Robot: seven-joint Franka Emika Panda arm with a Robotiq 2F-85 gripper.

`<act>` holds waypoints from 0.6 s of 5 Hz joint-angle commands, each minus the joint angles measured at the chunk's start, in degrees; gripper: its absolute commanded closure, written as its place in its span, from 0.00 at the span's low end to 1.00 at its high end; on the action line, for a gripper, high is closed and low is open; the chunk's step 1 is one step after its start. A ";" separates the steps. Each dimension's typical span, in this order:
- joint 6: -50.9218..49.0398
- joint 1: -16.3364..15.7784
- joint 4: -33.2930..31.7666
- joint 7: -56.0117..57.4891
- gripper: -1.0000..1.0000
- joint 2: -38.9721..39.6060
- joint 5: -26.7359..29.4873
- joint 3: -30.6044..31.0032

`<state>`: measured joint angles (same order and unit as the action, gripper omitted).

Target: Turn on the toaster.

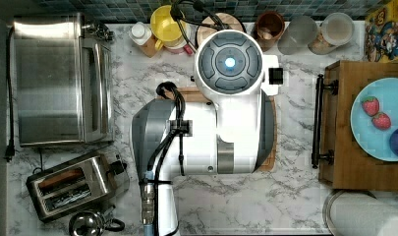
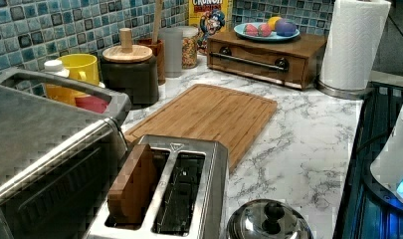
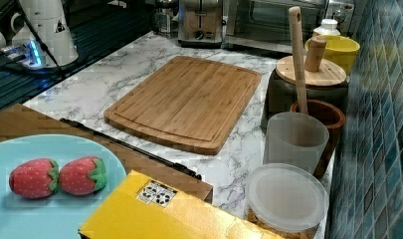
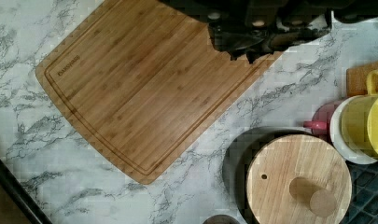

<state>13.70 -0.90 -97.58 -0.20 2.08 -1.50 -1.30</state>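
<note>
The toaster [image 1: 71, 187] is a small shiny steel one at the lower left of the top view, with its dark end panel [image 1: 119, 167] turned toward the arm. In the left view the toaster [image 2: 179, 199] holds a brown slice [image 2: 134, 184] in one of its two slots. The right view has the toaster [image 3: 201, 20] at the far end of the counter. My white arm [image 1: 226, 123] hovers over the cutting board [image 4: 144, 88], well away from the toaster. In the wrist view my dark gripper [image 4: 256, 46] hangs above the board's edge.
A big steel toaster oven [image 1: 59, 78] stands beside the toaster. A steel lidded pot [image 2: 268, 221] sits by the toaster's front. A wood-lidded canister [image 4: 298, 179], a yellow mug [image 4: 364, 116] and jars line the tiled wall. A wooden drawer box [image 1: 344, 123] carries a plate.
</note>
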 commanded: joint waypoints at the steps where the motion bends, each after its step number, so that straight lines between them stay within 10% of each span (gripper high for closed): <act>1: 0.02 -0.04 0.03 0.04 1.00 0.36 -0.02 0.03; 3: 7.66 -2.00 -9.85 11.71 1.00 -4.59 3.19 2.32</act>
<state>19.58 -0.95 -101.83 5.65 2.74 0.22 -1.20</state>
